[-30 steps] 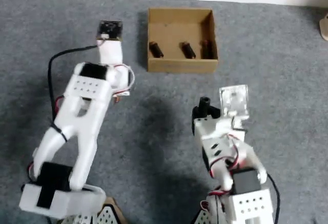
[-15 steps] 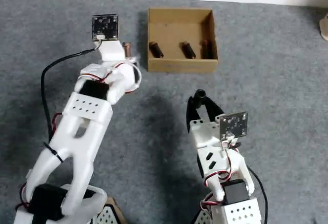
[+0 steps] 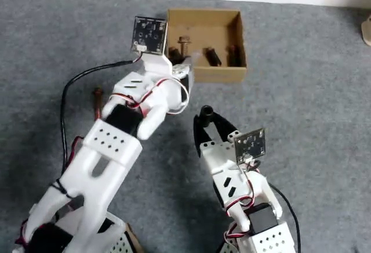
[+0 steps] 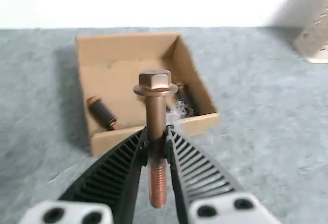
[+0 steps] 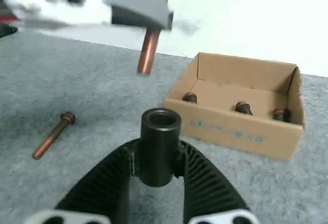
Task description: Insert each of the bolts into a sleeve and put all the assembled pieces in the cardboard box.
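Observation:
My left gripper is shut on a copper bolt, head up; in the high view the copper bolt hangs over the front left of the cardboard box. My right gripper is shut on a black sleeve, held upright with its bore open upward; from above the black sleeve stands nearer me than the box. In the right wrist view the held bolt hangs above and beyond the sleeve. Three assembled pieces lie in the box.
A loose copper bolt lies on the grey carpet left of the left arm, also seen as the loose bolt in the right wrist view. A pale object sits at the far right edge.
The left arm has swung right, carrying the bolt from left of the box to its front left edge and uncovering the loose bolt. The right arm has shifted left with the sleeve.

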You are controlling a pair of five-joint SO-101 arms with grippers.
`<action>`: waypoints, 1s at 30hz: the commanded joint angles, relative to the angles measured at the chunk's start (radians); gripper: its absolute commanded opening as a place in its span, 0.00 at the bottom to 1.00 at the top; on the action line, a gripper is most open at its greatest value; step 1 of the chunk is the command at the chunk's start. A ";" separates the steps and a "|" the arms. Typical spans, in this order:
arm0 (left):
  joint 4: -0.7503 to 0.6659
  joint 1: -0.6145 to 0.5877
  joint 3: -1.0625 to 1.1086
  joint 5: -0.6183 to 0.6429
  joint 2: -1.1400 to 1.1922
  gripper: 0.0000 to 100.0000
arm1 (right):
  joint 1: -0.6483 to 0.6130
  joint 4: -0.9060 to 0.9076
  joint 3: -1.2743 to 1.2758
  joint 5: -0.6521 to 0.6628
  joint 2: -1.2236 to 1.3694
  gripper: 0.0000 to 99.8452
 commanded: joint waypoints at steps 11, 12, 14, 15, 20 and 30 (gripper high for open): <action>-0.031 0.216 0.137 0.008 -0.272 0.01 | -0.012 0.039 0.157 0.009 -0.021 0.00; -0.031 0.217 0.156 0.008 -0.282 0.01 | -0.012 0.039 0.157 0.009 -0.021 0.00; -0.032 0.217 0.183 0.008 -0.292 0.01 | -0.012 0.039 0.157 0.009 -0.021 0.00; -0.032 0.217 0.191 0.008 -0.294 0.01 | -0.012 0.039 0.157 0.008 -0.021 0.00; -0.032 0.217 0.217 0.006 -0.298 0.01 | -0.012 0.039 0.157 0.006 -0.021 0.00; -0.032 0.243 0.248 0.008 -0.300 0.01 | -0.010 0.039 0.157 0.006 -0.021 0.00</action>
